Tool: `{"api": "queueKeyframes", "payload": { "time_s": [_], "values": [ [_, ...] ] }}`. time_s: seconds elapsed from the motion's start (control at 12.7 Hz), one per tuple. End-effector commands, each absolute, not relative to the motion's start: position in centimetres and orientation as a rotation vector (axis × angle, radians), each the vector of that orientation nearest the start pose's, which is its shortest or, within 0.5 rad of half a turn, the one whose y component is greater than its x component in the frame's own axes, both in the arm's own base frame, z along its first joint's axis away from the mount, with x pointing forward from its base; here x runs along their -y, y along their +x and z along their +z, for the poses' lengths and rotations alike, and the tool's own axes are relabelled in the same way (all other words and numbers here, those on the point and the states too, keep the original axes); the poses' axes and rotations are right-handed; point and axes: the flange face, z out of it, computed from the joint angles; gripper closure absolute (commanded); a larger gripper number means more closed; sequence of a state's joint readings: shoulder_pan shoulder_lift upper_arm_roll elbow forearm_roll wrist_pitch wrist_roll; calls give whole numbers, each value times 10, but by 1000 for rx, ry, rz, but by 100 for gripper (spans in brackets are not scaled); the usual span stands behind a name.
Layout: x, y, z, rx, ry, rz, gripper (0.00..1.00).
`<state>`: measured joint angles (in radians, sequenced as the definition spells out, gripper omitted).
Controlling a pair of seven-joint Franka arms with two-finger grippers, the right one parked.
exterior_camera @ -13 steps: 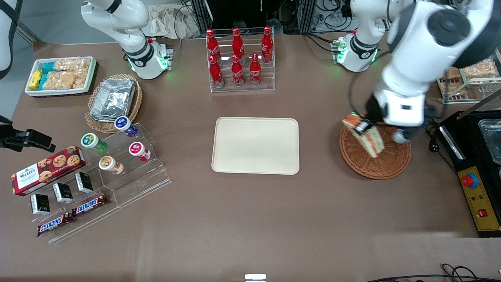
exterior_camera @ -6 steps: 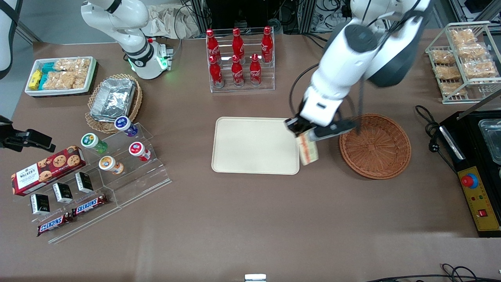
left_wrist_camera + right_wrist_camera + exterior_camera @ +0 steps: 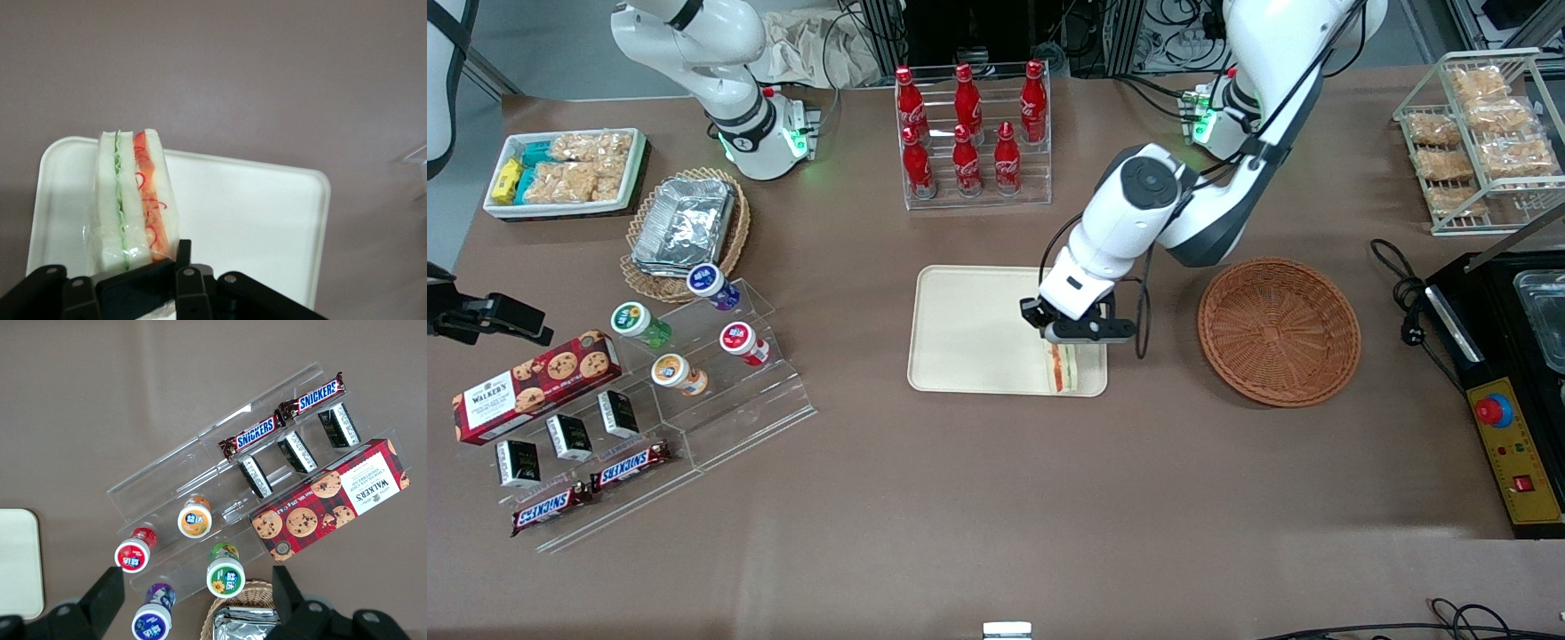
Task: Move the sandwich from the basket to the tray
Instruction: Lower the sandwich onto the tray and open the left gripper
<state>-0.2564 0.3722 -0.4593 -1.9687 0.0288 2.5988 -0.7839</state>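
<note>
Seen from the front, the working arm reaches down over the cream tray (image 3: 978, 329), at the corner nearest both the camera and the brown wicker basket (image 3: 1279, 331). Its gripper (image 3: 1069, 342) hangs above the tray and is clamped on the sandwich (image 3: 1062, 366), a wedge of white bread with red and green filling. The sandwich hangs from the gripper; whether its lower end touches the tray floor cannot be told from here. The basket holds nothing and sits well apart from the tray, toward the working arm's end of the table. A clear rack of red bottles (image 3: 971, 133) stands farther from the camera than the tray.

From the working arm's wrist, the sandwich (image 3: 133, 197) is left of the middle, wrapped in clear film, with the pale tray (image 3: 253, 220) under it and brown table around. The gripper (image 3: 137, 283) pinches the wedge by its film at the near end.

From the parked arm's wrist, only a corner of the tray (image 3: 17, 563) shows, beside clear steps holding small cups.

The sandwich looks light and soft, so a hard squeeze would likely crush it, and the film is probably slippery. Holding it flat across the two bread faces seems the safest hold.
</note>
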Motion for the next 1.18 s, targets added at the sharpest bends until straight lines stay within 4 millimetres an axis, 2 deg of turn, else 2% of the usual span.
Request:
{"api": "queueKeyframes", "payload": {
  "time_s": [0.0,0.24,0.39,0.47,0.55,0.71,0.87,1.02,1.1],
  "values": [
    [410,470,309,54,-3399,-208,100],
    [412,462,276,-33,-3356,-178,100],
    [410,459,265,-45,-3339,-167,100],
    [410,459,263,-44,-3337,-158,64],
    [411,459,263,-60,-3335,-164,1],
    [411,459,264,-82,-3327,-181,0],
    [411,465,276,-72,-3318,-193,0],
    [413,483,313,-14,-3268,-152,0],
    [417,495,339,58,-3246,-130,0]
  ]
}}
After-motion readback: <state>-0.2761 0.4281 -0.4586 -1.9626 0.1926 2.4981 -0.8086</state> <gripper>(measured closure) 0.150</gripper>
